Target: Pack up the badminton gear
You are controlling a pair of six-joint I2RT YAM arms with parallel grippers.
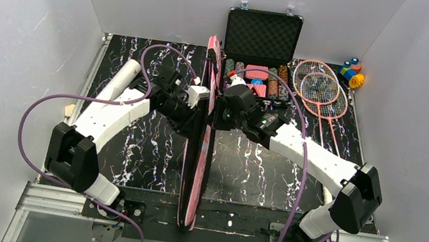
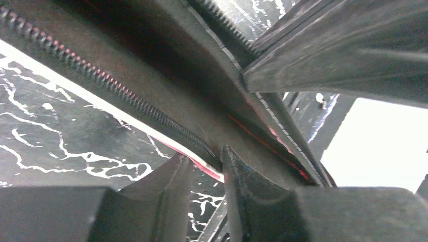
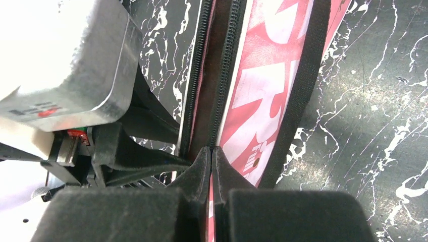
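Between the left gripper (image 2: pixel 204 157) and right gripper (image 3: pixel 210 149), both at its zipper edges, the bag (image 1: pixel 200 158) is standing edgewise, rackets (image 1: pixel 321 89) lying rightward.

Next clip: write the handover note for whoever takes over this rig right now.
Left gripper: part open around the zipper edge of the pink bag.
Right gripper: shut on the bag's other zipper edge.
Bag: standing on edge mid-table, unzipped.
Rackets: both on the table at rear right, beside the poker chip case.
Shuttlecocks: not in view.
Tube: on the table at left.
Done: bag open.
Left: rackets in, zip shut.
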